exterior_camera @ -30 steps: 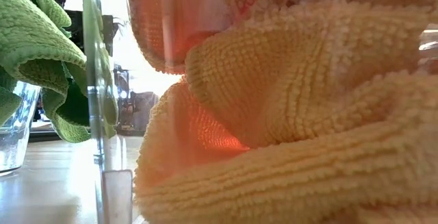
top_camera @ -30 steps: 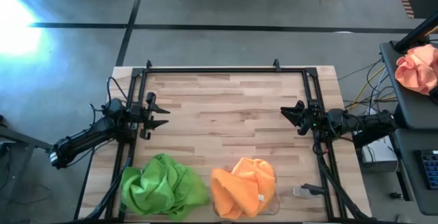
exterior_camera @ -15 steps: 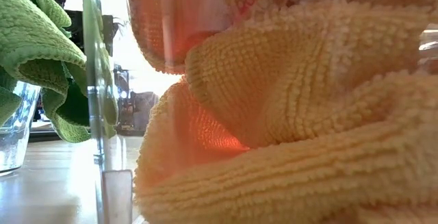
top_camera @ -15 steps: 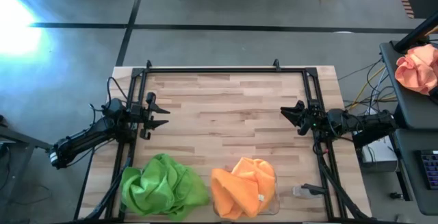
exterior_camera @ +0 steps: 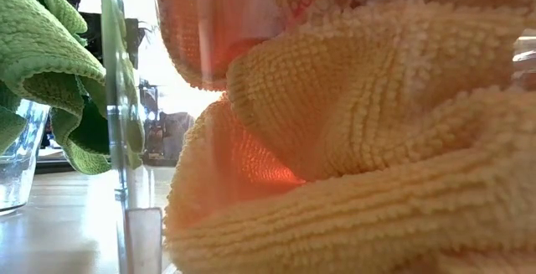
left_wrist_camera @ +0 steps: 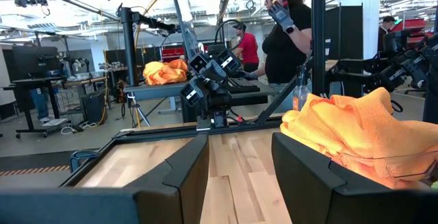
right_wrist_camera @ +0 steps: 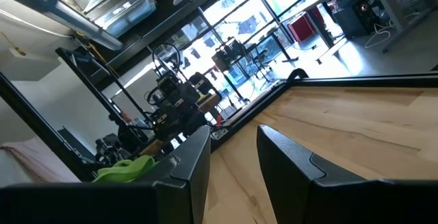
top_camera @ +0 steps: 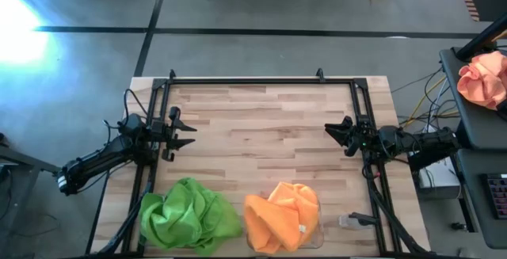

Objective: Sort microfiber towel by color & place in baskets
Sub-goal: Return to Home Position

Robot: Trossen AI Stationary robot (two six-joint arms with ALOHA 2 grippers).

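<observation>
Where towels [top_camera: 190, 215] heap, baskets [top_camera: 318, 227] mostly hidden (rims faint)

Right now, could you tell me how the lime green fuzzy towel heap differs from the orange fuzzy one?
The lime green fuzzy towel heap lies left and spreads wider; the orange fuzzy towel heap lies right, more compact, with the rim of its clear plastic bin showing. Both are crumpled and fuzzy.
</observation>
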